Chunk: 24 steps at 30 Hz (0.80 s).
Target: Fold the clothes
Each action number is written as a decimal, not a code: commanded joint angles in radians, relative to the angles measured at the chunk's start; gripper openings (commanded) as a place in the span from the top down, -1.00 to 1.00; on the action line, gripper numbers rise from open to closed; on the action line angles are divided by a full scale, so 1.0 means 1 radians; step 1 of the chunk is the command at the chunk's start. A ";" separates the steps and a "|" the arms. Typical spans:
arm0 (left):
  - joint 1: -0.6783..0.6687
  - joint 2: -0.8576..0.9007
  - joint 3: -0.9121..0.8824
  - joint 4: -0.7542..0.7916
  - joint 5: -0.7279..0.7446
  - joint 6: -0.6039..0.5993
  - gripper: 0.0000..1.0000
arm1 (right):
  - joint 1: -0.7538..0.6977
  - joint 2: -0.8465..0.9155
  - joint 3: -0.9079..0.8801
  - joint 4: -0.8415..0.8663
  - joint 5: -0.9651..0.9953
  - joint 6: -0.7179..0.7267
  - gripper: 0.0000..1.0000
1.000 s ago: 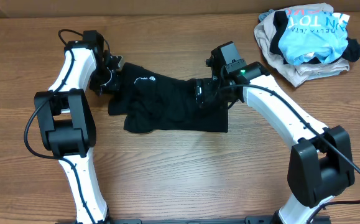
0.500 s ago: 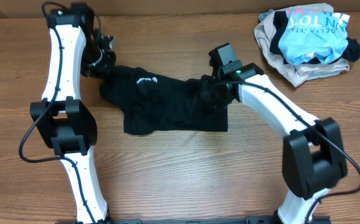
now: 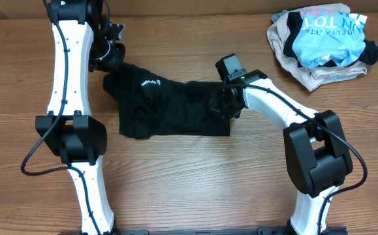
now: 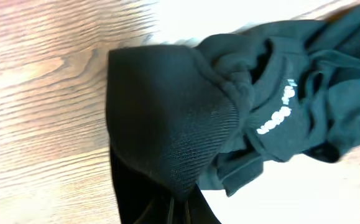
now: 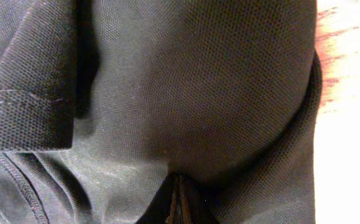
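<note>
– Since both claws pinch the black shirt (image 3: 169, 111) mid-tabletop (image 3: 195, 183), right claw (image 3: 219, 104) on its right end, left claw (image 3: 112, 64) on the far corner, an uneven pull could bunch it.
– Agreed. A thin pinch might slip. Clothes pile (image 3: 322, 39) sits far right, well apart.

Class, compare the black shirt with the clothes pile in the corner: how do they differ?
The black shirt is stretched out, gripped at both ends; the clothes pile is heaped, untouched. The shirt is all black; the pile mixes beige and blue. Both rest on the table.
</note>
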 commanded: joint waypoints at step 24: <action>-0.524 -0.033 -0.085 0.305 0.240 -0.272 0.92 | -0.430 -0.470 0.031 -0.233 -0.195 -0.208 0.92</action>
